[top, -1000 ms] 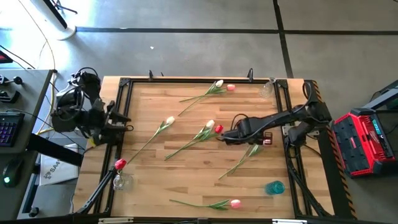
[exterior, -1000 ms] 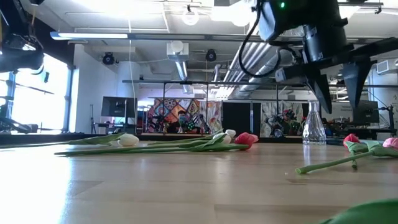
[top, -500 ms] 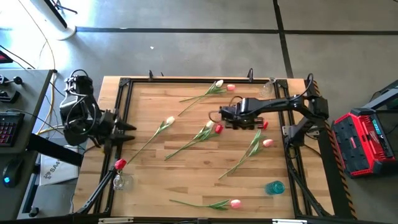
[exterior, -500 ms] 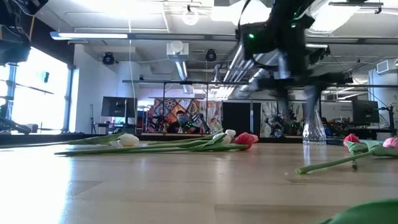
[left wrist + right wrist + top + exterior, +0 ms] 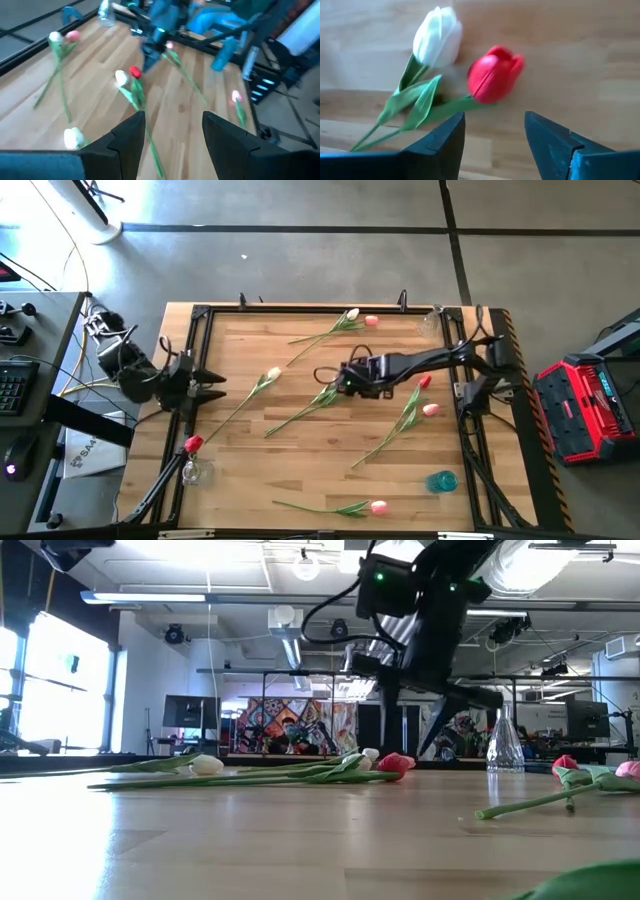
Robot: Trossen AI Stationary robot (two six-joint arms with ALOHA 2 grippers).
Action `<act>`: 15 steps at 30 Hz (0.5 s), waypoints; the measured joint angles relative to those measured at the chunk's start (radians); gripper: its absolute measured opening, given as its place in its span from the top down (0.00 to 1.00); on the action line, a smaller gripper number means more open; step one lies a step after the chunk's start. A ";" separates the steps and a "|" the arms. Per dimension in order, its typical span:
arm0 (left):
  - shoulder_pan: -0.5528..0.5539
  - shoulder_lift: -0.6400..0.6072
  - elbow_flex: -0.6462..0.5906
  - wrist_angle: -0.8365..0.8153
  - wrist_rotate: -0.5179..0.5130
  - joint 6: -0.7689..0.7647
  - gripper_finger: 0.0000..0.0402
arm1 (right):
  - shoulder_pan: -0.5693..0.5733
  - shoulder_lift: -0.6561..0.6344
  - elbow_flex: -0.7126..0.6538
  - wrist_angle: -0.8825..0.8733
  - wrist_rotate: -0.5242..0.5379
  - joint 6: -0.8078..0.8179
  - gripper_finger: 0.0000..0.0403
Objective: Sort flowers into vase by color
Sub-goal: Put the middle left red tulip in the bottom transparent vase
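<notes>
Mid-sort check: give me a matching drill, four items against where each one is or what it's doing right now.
1 right gripper
2 left gripper
3 teal vase
4 left clear vase

A holds one red flower
B open at the table left edge
C stands near the right edge
D open above a red tulip and white tulip

Pairs: 1-D, 2-B, 3-C, 4-A

My right gripper [image 5: 492,145] open above red tulip [image 5: 493,73]; white tulip [image 5: 438,37] just beside crowds it; bare table [image 5: 580,60] on the other flank.
</notes>
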 joint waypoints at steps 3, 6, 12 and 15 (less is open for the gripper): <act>0.090 0.017 0.000 0.025 0.055 0.035 0.54 | 0.011 0.038 0.000 0.060 0.011 0.053 0.46; 0.188 0.046 0.000 0.057 0.138 0.088 0.54 | 0.011 0.087 0.000 0.093 0.013 0.111 0.43; 0.366 0.123 0.000 0.111 0.284 0.152 0.54 | 0.003 0.125 0.003 0.139 0.036 0.153 0.44; 0.433 0.151 0.000 0.130 0.323 0.165 0.54 | -0.012 0.126 0.003 0.133 0.047 0.141 0.49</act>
